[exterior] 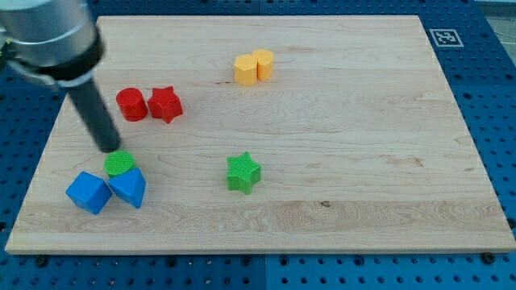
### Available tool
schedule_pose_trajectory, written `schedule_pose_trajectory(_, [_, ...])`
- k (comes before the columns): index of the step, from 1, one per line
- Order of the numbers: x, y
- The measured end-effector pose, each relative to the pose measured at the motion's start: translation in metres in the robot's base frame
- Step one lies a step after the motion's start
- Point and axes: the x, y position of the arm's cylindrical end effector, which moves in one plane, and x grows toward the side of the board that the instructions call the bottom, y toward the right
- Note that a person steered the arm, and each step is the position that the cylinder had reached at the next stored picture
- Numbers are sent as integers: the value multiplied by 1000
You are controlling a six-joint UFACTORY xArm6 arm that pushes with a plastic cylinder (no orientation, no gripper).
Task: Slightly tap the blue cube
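The blue cube (pixel 88 192) is sitting near the board's bottom-left corner, touching a blue wedge-shaped block (pixel 129 188) on its right side. A green cylinder (pixel 119 164) is lying just above that pair, pressing against the wedge's top. My tip (pixel 108 148) is moving just above and left of the green cylinder, close to it, and apart from the blue cube, up and to its right. I am carrying no fingers, only this bare rod, so nothing is being held. Farther toward the top edge, a red cylinder (pixel 131 105) and a red star (pixel 165 104) are sitting side by side. A green star (pixel 243 172) is lying near the middle of the wooden board (pixel 363 161). Two yellow blocks (pixel 254 66) are touching each other near the top edge.
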Motion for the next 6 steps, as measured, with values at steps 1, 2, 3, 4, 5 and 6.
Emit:
schedule_pose_trajectory(1, [29,-20])
schedule_pose_trajectory(2, [39,-20])
schedule_pose_trajectory(3, [44,-14])
schedule_pose_trajectory(4, [45,2])
schedule_pose_trajectory(5, [47,2])
schedule_pose_trajectory(6, [51,3])
